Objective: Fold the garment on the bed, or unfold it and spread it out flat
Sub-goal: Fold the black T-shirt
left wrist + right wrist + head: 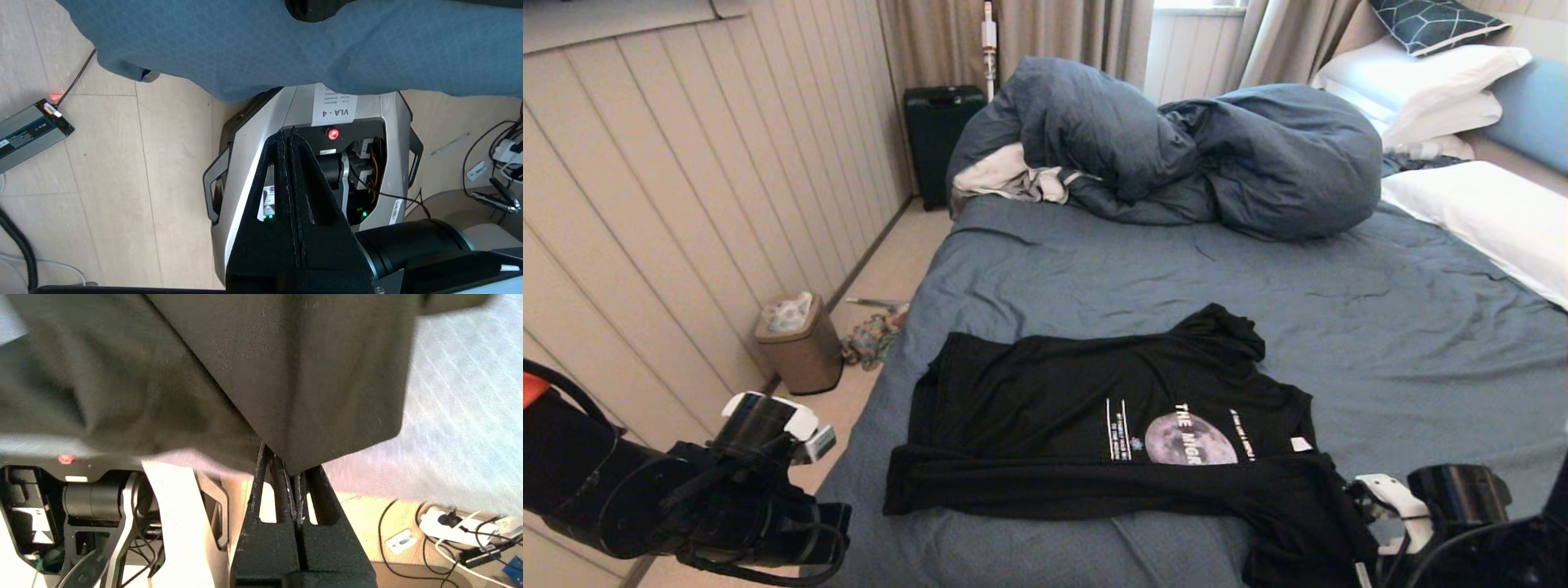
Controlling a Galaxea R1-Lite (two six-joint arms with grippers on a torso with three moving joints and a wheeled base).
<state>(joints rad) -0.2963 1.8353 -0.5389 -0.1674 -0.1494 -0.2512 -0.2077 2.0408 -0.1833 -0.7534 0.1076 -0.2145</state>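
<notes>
- The left arm (645, 498) is held low, off the near left corner, and nothing is gripped by it.
- The left gripper (287, 141) is kept shut, finger against finger.
- The right gripper (291, 473) is clamped on black fabric at the near right edge.

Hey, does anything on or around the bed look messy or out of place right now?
Yes. The bulky slate-blue duvet is heaped at the far end of the bed, not spread. The black moon-print T-shirt lies askew, its near edge folded over, one corner pinched in the right claw. A crumpled cloth lies on the floor.
</notes>
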